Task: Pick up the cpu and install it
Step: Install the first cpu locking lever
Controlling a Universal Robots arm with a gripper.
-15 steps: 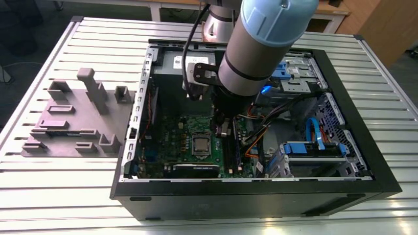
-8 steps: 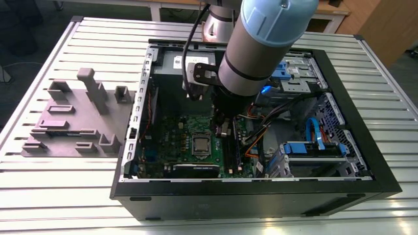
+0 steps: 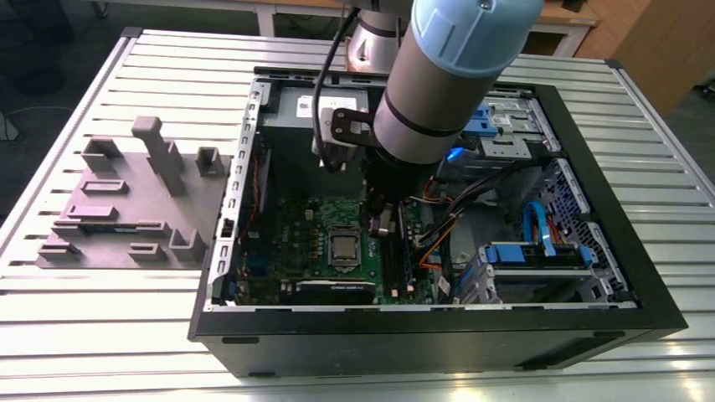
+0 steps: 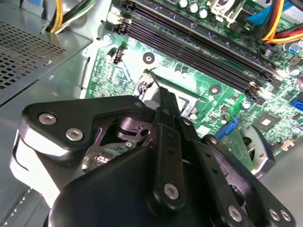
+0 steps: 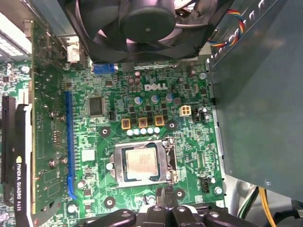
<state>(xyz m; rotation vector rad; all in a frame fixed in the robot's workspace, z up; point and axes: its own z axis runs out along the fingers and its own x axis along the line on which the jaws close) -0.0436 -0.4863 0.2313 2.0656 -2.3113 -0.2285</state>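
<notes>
The cpu (image 5: 141, 162) lies flat in its socket on the green motherboard (image 5: 94, 142), its silver-grey top showing inside the metal socket frame. In the exterior view the cpu (image 3: 344, 248) sits mid-board inside the open computer case (image 3: 447, 343). My gripper (image 5: 165, 195) hangs low over the board just beside the socket's edge, shut with nothing in it. In the second wrist view the gripper (image 4: 165, 94) points down at the socket frame and hides most of it.
A black fan (image 5: 142, 23) stands close past the socket, a graphics card (image 5: 16, 156) along one side, and a grey metal box (image 5: 260, 94) on the other. Memory slots (image 4: 199, 52) and coloured cables (image 4: 277, 23) run nearby. A grey fixture (image 3: 123, 209) stands on the table outside the case.
</notes>
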